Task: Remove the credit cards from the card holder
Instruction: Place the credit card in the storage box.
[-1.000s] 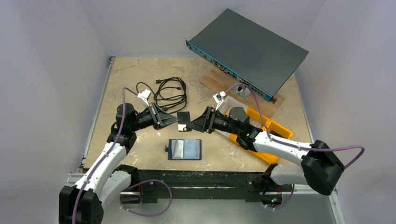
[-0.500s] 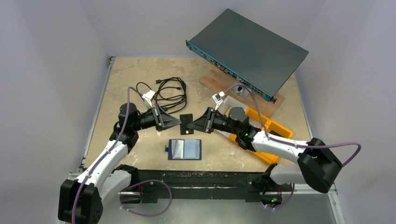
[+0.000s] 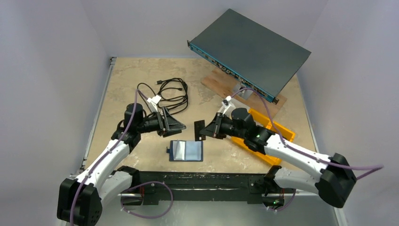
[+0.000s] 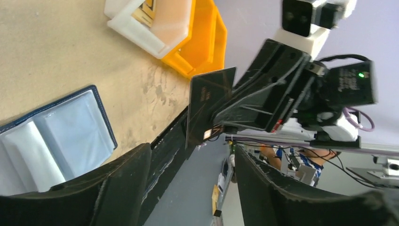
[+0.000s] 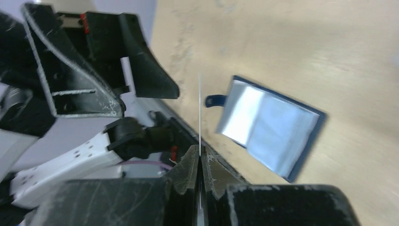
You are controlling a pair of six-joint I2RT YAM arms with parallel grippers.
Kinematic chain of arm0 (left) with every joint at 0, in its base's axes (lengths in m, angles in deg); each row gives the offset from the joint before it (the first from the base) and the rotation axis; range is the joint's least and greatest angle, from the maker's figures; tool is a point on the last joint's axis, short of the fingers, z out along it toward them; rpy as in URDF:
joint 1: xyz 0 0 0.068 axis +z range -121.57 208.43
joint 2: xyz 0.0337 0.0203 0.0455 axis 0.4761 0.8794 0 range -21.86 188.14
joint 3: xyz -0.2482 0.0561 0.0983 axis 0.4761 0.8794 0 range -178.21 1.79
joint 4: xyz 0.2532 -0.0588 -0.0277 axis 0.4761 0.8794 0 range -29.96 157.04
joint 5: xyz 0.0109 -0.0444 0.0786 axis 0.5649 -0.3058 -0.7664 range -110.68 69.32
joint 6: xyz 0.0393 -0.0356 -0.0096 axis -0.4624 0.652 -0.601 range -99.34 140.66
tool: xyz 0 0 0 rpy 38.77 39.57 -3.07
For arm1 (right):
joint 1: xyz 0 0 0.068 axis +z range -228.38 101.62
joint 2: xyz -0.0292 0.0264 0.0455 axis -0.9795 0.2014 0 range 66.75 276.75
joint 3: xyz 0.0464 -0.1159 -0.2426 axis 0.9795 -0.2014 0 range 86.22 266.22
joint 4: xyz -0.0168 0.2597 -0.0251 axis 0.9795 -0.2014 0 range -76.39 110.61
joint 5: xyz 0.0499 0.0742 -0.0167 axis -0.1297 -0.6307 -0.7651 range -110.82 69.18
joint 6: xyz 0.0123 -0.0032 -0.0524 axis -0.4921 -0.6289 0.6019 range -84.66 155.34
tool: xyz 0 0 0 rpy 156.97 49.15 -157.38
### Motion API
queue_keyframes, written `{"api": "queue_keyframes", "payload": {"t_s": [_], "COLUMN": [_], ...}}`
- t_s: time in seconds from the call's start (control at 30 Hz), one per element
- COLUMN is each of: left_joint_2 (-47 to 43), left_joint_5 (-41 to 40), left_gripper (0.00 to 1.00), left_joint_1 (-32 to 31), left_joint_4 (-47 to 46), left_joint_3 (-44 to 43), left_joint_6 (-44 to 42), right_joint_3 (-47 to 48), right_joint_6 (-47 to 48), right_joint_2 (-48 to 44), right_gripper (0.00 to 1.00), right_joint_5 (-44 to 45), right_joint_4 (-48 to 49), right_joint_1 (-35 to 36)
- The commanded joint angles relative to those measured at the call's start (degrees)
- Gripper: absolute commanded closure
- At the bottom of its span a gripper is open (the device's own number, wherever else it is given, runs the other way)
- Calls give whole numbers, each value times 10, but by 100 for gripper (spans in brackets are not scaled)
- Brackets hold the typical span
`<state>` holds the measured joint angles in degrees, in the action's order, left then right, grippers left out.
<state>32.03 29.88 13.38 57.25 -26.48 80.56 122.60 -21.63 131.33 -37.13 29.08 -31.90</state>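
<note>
Nearest you, the card holder (image 3: 186, 150) lies open and flat on the table (image 3: 141, 94), by its near edge. Its long axis runs left to right and its snap tab points left. Whether its pale pockets hold another card, you cannot tell.

Just beyond it, the two hands face each other above the table. The right gripper (image 3: 205, 132) is clamped on a dark card (image 3: 199, 130), held on edge and clear of the holder. The left gripper (image 3: 182, 126) stands with its jaws apart and nothing between them.

The holder sits between the two hands, toward you and below, about equally near each. The free left hand suits the next pull. The right hand is carrying its card toward the bins; the yellow bin (image 3: 277, 129) lies farther right.
</note>
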Motion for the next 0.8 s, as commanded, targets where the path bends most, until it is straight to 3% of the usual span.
{"api": "queue_keyframes", "payload": {"t_s": [0.0, 0.27, 0.53, 0.77], "left_joint_2": [-4, 16, 33, 31], "left_joint_5": [-49, -114, -114, -117], "left_gripper": [32, 15, 11, 9], "left_joint_1": [-16, -54, -64, -65], "left_joint_4": [128, 227, 257, 278], "left_joint_3": [-51, -89, -121, -144], "left_joint_6": [-98, -166, -194, -209], "right_joint_3": [85, 174, 227, 219], "right_joint_6": [64, 7, -145, -176], "right_joint_2": [-83, -108, -3, 60], "right_gripper": [100, 100, 100, 100], "right_joint_5": [162, 353, 502, 547], "right_joint_4": [-295, -600, -837, -865], "right_joint_1": [-1, -1, -2, -39]}}
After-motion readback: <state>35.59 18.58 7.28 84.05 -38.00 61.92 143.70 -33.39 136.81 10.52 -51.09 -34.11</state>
